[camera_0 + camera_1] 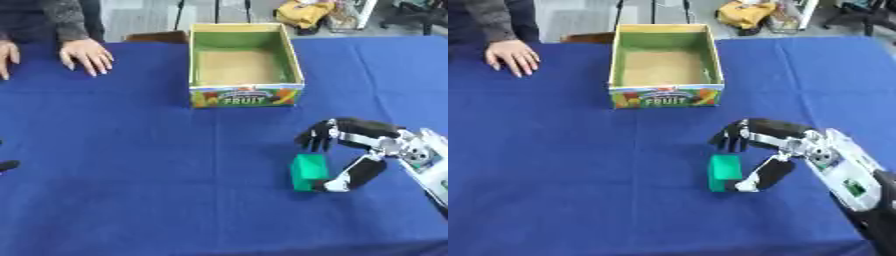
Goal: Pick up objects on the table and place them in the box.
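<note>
Right hand (363, 150) poised around green block (308, 171), fingers and thumb spread, not yet closed on it | block on blue table (131, 165), at 5 o'clock from the empty box (246, 95) | advice: close squarely on opposite faces before lifting | left hand unseen.

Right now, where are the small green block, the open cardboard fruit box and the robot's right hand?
small green block (308, 171), left eye view, on its top face.
open cardboard fruit box (246, 96), left eye view, on its printed front wall.
right hand (773, 131), right eye view, on the back of the hand.
</note>
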You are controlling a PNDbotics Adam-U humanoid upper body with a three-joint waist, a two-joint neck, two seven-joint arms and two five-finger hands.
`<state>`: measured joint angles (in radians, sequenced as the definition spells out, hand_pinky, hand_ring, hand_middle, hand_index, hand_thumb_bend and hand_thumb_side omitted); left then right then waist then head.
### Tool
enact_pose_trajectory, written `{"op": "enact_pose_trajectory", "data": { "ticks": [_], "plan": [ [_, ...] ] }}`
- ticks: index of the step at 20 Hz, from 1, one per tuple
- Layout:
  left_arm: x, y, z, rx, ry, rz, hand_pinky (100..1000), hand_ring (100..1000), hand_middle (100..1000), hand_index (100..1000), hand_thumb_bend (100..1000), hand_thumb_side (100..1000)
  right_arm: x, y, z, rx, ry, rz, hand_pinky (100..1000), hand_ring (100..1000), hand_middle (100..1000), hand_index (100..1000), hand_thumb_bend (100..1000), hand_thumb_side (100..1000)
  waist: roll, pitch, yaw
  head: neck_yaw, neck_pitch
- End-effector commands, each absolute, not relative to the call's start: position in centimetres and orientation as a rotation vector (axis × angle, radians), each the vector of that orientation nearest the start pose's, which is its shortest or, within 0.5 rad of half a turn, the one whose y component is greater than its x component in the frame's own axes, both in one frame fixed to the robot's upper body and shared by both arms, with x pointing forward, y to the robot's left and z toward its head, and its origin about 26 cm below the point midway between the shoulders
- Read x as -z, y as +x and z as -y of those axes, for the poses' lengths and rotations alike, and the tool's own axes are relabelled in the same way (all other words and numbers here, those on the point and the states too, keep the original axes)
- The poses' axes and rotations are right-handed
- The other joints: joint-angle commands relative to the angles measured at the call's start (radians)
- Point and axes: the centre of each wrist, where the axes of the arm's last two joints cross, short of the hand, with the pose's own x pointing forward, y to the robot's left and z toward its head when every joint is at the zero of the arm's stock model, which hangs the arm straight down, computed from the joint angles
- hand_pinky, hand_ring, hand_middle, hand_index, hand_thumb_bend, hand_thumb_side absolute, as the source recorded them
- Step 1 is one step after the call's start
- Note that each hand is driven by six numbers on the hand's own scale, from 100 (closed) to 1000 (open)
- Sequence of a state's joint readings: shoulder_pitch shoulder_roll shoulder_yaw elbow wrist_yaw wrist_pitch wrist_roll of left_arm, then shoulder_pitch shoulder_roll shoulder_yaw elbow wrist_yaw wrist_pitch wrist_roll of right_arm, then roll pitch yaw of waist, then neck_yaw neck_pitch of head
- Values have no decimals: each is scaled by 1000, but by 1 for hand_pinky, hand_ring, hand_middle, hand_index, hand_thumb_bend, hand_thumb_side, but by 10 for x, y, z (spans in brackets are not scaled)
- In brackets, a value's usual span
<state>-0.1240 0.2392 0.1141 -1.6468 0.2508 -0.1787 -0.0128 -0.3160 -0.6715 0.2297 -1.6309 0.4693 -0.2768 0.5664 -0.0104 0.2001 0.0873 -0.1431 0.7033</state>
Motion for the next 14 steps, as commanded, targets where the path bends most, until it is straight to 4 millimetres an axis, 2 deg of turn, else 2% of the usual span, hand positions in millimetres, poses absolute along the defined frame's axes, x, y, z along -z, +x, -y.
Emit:
{"op": "enact_pose_trajectory", "data": {
  "ticks": [1,7,14],
  "plan": [
    [-71,307,-318,-15,31,1989,669,889,760,747,578,719,-138,339,318,-1716,-429,1470,597,677,702,877,469,307,2,-12,0,-3,3],
    [-71,307,-318,-15,30,1990,669,889,760,747,578,719,-133,339,318,-1723,-435,1456,594,675,697,874,461,307,4,-13,0,-4,2],
    [-71,307,-318,-15,30,1990,669,889,759,747,578,719,-129,339,317,-1723,-440,1456,567,629,635,838,440,295,5,-14,1,-4,2]
  ]
}}
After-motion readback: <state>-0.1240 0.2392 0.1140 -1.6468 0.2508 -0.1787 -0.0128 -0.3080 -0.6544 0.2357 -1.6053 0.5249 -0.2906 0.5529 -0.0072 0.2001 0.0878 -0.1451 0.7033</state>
